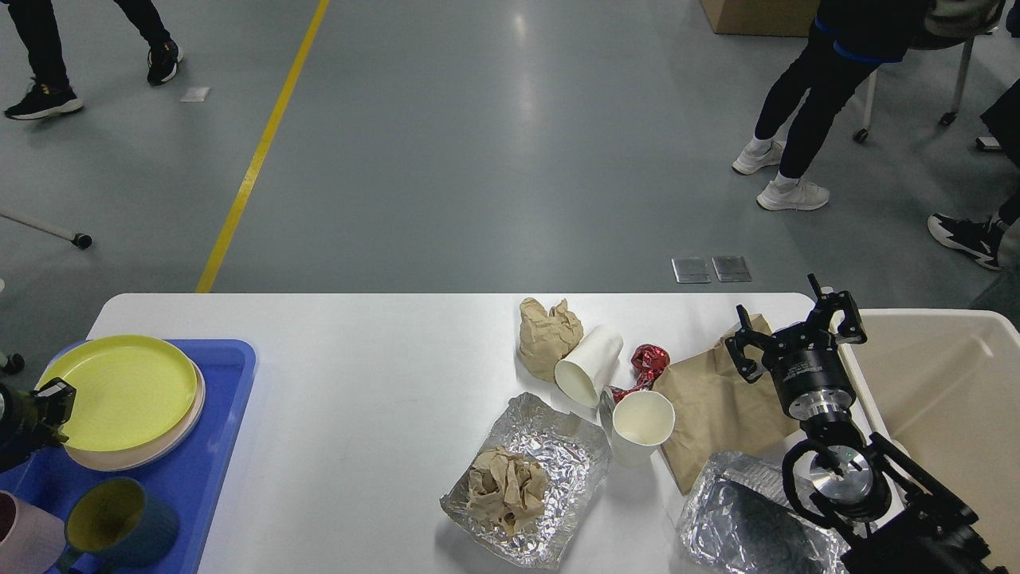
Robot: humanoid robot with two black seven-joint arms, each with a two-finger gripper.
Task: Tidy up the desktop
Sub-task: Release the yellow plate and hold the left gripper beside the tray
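Note:
The white desktop (358,383) carries litter on its right half: a crumpled brown paper ball (548,335), a paper cup on its side (590,365), a red foil wrapper (649,360), an upright paper cup (641,426), a flat brown paper bag (709,414) and a foil sheet (566,454) with crumpled paper (506,486) on it. A yellow plate (127,391) lies on a pink plate (151,454) in the blue tray (231,375). My left gripper (44,410) is at the yellow plate's left rim, dark and mostly cut off. My right gripper (793,331) is open and empty over the bag's right edge.
A teal mug (119,522) and a pink mug (16,534) stand at the tray's front. A foil tray (741,526) lies at the front right under my right arm. A beige bin (956,383) stands right of the table. People stand on the floor beyond.

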